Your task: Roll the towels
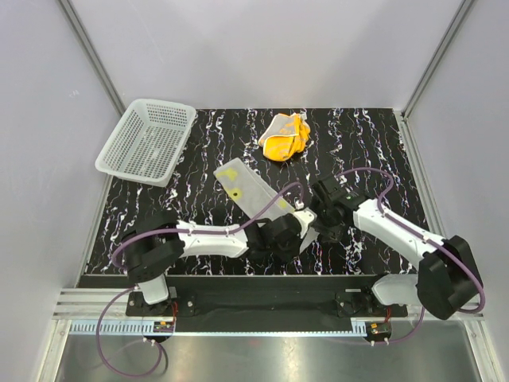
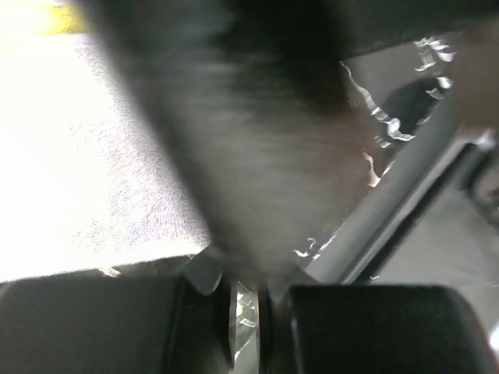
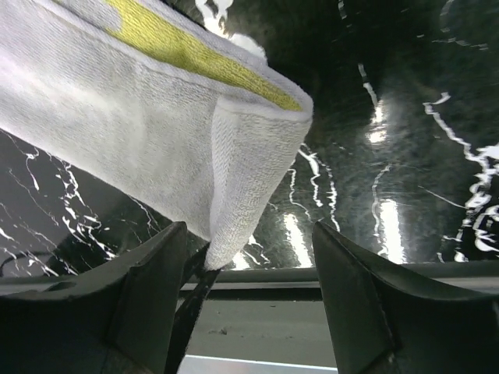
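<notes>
**Far left corner.** A white mesh basket (image 1: 147, 142) sits at the far left corner of the desk (image 1: 374, 151), hard against the left edge. It is well apart from both arms.

**Left of centre.** The pale towel (image 1: 241, 187) lies diagonally, its far end pointing toward the basket but stopping short of it. Its near end meets the left pincer (image 1: 280, 232), close to the near edge at mid-desk. This pincer is narrow and closed on that end of the towel. The left wrist view is heavily blurred and shows only a thin slit between the fingers (image 2: 117, 327).

**Centre.** The right pincer (image 1: 324, 216) sits just beside the left one, so the two heads crowd each other. Its jaws stand wide and hold nothing. In the right wrist view, the folded end of the pale towel (image 3: 156, 132) hangs clear of the desk, its lowest corner just beside the left finger (image 3: 148, 288).

**Far edge, centre.** The orange towel (image 1: 285, 135) lies crumpled, well apart from both pincers.

**Clearances.** Open desk surface lies between the orange towel and the pincers, and toward the far right corner. Walls (image 1: 469, 119) close off the left, far and right edges.
</notes>
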Tool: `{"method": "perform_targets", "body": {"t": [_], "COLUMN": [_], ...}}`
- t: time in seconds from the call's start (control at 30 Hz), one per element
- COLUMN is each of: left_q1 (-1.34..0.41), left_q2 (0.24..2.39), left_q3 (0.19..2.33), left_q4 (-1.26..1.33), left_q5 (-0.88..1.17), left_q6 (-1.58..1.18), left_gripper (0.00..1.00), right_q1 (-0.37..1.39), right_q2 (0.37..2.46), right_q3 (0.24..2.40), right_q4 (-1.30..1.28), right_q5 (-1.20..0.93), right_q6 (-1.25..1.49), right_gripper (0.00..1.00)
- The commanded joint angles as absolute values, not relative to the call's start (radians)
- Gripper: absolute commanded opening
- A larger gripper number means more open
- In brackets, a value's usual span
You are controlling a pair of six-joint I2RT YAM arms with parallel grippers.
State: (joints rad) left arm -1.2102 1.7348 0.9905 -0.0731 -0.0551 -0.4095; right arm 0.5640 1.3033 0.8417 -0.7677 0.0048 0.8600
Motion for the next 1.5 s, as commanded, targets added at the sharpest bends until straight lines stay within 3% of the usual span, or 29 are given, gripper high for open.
{"method": "perform_targets", "body": {"t": [0.0, 0.3, 0.57, 0.77, 1.2, 1.47], "left_q1": [-1.152, -0.994, -0.893, -0.859, -0.802, -0.779], "left_q2": [1.695, 1.67, 1.799, 1.824, 1.931, 1.944], "left_q3": [0.956, 0.813, 0.729, 0.749, 0.739, 0.767], "left_q4": [0.034, 0.291, 0.593, 0.463, 0.505, 0.426], "left_q5": [0.193, 0.425, 0.613, 0.566, 0.637, 0.646], "left_q6": [-0.5, -0.692, -0.88, -0.917, -1.02, -1.002], "left_gripper": [0.0, 0.0, 0.0, 0.0, 0.0, 0.0], "right_q1": [0.569, 0.569, 0.571, 0.569, 0.569, 0.569], "right_q2": [1.235, 1.091, 1.034, 1.072, 1.218, 1.275], "right_q3": [0.896, 0.821, 0.661, 0.566, 0.528, 0.496], "right_q4": [-0.836, -0.743, -0.514, -0.353, -0.219, -0.167], "right_q5": [0.086, 0.065, -0.087, -0.106, -0.052, -0.023], "right_q6": [0.853, 0.876, 0.925, 0.994, 1.025, 1.035], "right_gripper": [0.73, 0.73, 0.7, 0.71, 0.69, 0.54]}}
